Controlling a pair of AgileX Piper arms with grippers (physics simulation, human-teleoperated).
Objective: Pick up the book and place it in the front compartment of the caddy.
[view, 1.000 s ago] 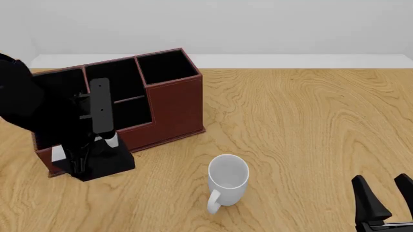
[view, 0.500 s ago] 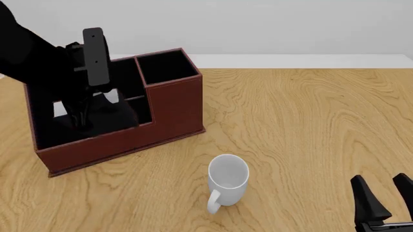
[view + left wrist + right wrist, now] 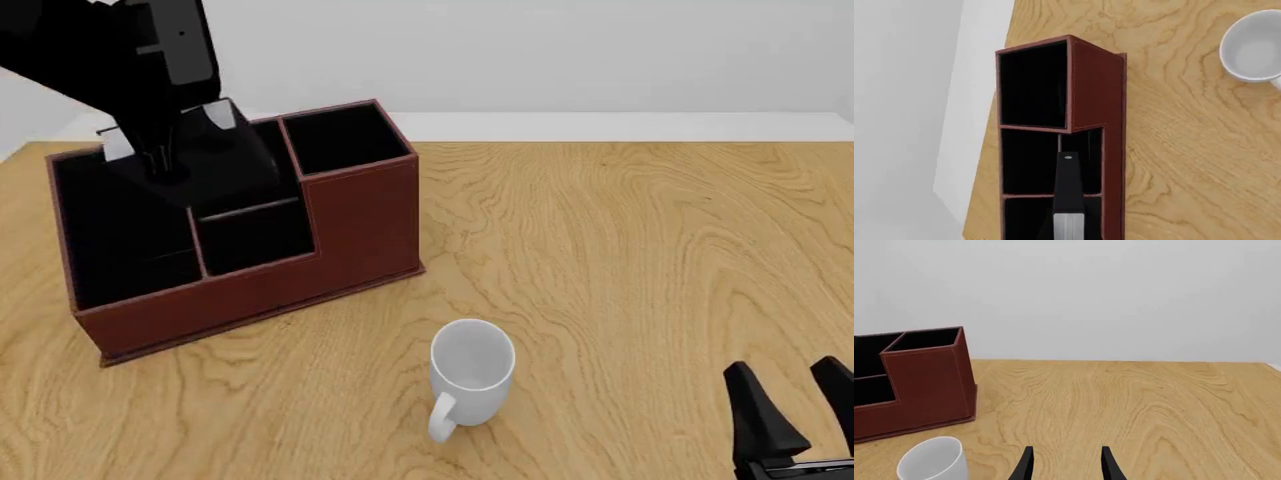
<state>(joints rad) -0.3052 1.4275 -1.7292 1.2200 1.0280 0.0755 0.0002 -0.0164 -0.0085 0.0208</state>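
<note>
Book (image 3: 200,150) clamped in left gripper (image 3: 163,165)

A light wooden table (image 3: 641,260) with bold swirling grain carries everything here, running back to a pale wall. On its left half stands a large reddish-brown organiser box (image 3: 360,225) with a black inside and a stepped top, its base flat on the wood; the left wrist view looks straight down into its compartments (image 3: 1097,100), and the right wrist view catches its tall end (image 3: 927,385). Just 1 other thing rests on the boards: a white mug (image 3: 473,372), upright, open mouth up, handle pointing toward the near edge, near the box's tall right end but apart from it. It shows again in both wrist views (image 3: 1254,47) (image 3: 931,465).
</note>
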